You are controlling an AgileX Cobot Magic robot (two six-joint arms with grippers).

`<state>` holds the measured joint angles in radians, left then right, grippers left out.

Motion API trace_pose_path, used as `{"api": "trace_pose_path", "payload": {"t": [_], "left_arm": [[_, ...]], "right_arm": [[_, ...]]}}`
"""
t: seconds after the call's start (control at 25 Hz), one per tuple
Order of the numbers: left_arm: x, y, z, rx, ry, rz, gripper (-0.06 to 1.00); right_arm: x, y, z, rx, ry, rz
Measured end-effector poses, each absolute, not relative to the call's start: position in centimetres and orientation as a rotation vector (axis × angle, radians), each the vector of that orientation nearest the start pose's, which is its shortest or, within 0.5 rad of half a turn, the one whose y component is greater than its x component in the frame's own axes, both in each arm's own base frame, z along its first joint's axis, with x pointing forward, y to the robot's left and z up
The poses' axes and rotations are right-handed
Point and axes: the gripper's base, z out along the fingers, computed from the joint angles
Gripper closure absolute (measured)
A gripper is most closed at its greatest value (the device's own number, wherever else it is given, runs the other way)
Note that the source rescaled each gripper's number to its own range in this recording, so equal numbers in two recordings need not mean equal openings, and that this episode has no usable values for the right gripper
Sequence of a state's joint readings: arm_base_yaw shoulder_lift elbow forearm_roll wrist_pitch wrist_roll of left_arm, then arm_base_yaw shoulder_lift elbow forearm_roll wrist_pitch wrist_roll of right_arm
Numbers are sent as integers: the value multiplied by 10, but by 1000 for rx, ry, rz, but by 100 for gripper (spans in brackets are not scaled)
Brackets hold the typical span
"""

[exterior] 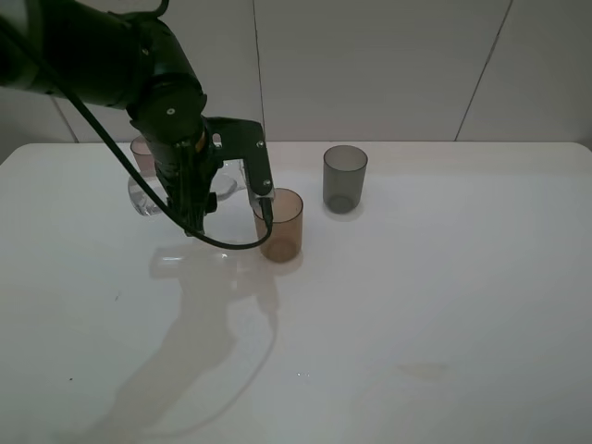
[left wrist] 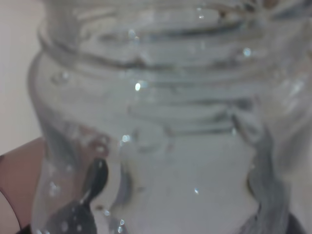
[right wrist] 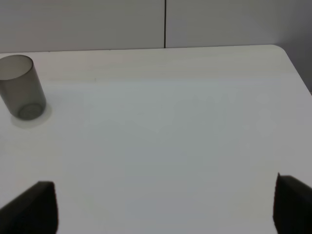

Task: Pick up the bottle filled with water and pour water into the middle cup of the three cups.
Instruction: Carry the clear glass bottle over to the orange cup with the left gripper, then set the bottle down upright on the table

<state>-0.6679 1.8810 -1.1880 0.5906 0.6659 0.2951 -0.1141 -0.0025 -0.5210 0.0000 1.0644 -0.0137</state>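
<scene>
The left tool [exterior: 196,188] is clamped on the clear bottle [left wrist: 156,122] by the amber cup [exterior: 282,231]; the right tool [right wrist: 161,207] gapes wide, empty.

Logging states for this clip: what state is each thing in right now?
bottle: uncapped, tipped sideways, held
left pincer: shut on bottle
right pincer: open, empty
amber cup: upright, fill unclear
grey cup: upright, looks empty
pink cup: upright, mostly hidden behind the arm
</scene>
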Motion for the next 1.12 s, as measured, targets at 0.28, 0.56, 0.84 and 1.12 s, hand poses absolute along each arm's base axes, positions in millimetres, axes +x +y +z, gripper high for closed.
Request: {"api": "trace_pose_path", "payload": {"t": [0.28,0.56,0.84,1.12], "left_arm": [[312,-206,174,1803,2087,544,92],[314,-211,170,1849,2024,551,92],[319,-211,173,1896,1914,624,92],[324,-214,176,1934,1784,668,92]], "right_arm": [[-8,1,283,102,2023,-81],[-8,1,283,102,2023,-81],[-8,1,283,102,2023,-81],[-8,1,283,102,2023,-81]]}}
